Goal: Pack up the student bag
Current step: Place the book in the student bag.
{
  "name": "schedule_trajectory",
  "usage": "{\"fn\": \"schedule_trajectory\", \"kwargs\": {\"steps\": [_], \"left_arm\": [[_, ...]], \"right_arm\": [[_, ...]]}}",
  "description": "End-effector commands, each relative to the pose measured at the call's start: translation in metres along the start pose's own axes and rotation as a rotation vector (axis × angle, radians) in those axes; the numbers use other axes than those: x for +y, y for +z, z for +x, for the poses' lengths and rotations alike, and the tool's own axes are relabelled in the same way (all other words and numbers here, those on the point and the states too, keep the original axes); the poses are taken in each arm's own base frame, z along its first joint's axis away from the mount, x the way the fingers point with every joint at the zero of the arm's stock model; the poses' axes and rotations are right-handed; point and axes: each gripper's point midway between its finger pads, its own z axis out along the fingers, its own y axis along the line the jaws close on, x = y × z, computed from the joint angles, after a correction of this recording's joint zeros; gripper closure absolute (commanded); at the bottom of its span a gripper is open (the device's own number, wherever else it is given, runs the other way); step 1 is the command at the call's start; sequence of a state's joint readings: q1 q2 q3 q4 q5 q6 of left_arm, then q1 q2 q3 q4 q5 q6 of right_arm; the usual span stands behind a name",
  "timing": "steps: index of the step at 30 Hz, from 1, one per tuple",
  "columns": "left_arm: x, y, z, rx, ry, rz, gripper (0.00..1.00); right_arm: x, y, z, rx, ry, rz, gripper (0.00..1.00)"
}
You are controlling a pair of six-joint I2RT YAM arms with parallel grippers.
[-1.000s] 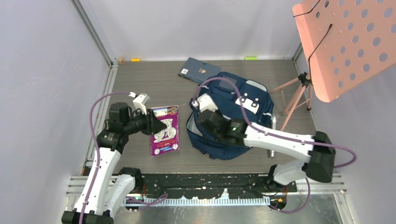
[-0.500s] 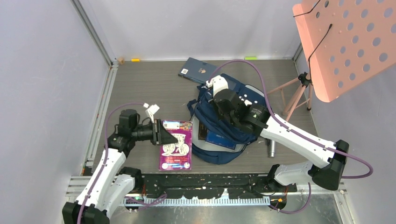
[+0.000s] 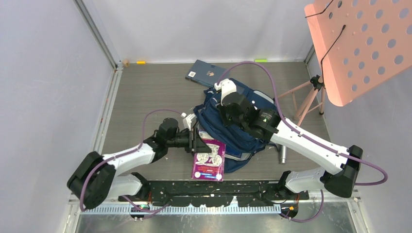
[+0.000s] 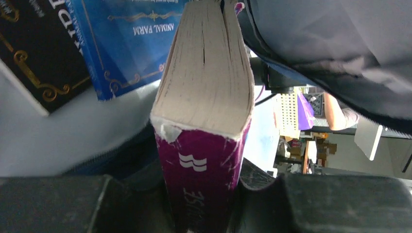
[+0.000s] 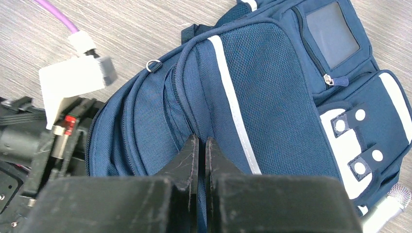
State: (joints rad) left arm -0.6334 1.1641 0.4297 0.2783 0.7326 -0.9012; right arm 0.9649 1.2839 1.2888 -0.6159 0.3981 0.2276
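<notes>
One student bag [image 5: 272, 97] fold sits pinched inside right tool [image 5: 200, 141].

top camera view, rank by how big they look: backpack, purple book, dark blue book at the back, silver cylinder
1. backpack, clearly largest.
2. purple book and dark blue book: about alike, and the purple one is partly covered, so no ranking between them.
3. silver cylinder, smallest.

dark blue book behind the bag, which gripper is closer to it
Right. The right gripper pinches the student bag fabric just in front of the dark blue book; the left gripper holds the purple book at the bag's near side, farther away.
</notes>
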Motion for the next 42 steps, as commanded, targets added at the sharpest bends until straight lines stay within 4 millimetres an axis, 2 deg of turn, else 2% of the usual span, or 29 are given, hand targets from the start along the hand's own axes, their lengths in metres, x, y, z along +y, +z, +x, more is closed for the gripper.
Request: {"fn": "schedule_trajectory", "kwargs": {"steps": [1,4,6,8,10,12,13,15,16,22,25,28,31,35,42], "left_arm": [[-0.046,0.019,-0.053,-0.187,0.136,0.142,1.00],[-0.038,0.028,-0.065,-0.225,0.145,0.127,1.00],[-0.021,0.034,-0.074,-0.267,0.159,0.059,1.00],[0.010,0.039,-0.080,-0.298,0.164,-0.062,1.00],[0.034,0.042,-0.082,-0.311,0.175,-0.148,1.00],[0.049,0.046,-0.081,-0.301,0.189,-0.195,0.98],[0.053,0.048,-0.079,-0.284,0.195,-0.208,0.91],[0.060,0.047,-0.073,-0.238,0.200,-0.250,0.67],[0.062,0.044,-0.072,-0.230,0.209,-0.271,0.59],[0.062,0.002,-0.064,-0.229,0.297,-0.425,0.25],[0.059,-0.027,-0.054,-0.213,0.327,-0.502,0.17],[0.055,-0.049,-0.039,-0.191,0.328,-0.538,0.15],[0.042,-0.058,-0.020,-0.179,0.271,-0.479,0.13],[0.021,-0.054,0.006,-0.173,0.138,-0.315,0.13],[0.017,-0.050,0.040,-0.162,-0.028,-0.212,0.20]], "right_arm": [[0.017,-0.026,-0.079,-0.247,0.149,-0.092,0.99],[0.018,-0.026,-0.078,-0.244,0.152,-0.094,1.00],[0.017,-0.025,-0.076,-0.241,0.155,-0.091,0.99],[0.017,-0.025,-0.076,-0.244,0.161,-0.089,0.99],[0.017,-0.024,-0.074,-0.241,0.164,-0.086,0.99],[0.016,-0.023,-0.073,-0.239,0.165,-0.080,1.00],[0.015,-0.022,-0.072,-0.238,0.164,-0.076,1.00],[0.014,-0.021,-0.070,-0.234,0.163,-0.068,0.99],[0.013,-0.021,-0.069,-0.233,0.161,-0.065,1.00],[0.009,-0.022,-0.067,-0.235,0.165,-0.047,1.00],[0.007,-0.023,-0.067,-0.236,0.164,-0.042,0.99],[0.007,-0.022,-0.065,-0.231,0.161,-0.037,0.99],[0.006,-0.022,-0.063,-0.230,0.165,-0.032,0.99],[0.004,-0.022,-0.062,-0.229,0.169,-0.027,1.00],[0.004,-0.022,-0.060,-0.227,0.177,-0.023,0.99]]}}
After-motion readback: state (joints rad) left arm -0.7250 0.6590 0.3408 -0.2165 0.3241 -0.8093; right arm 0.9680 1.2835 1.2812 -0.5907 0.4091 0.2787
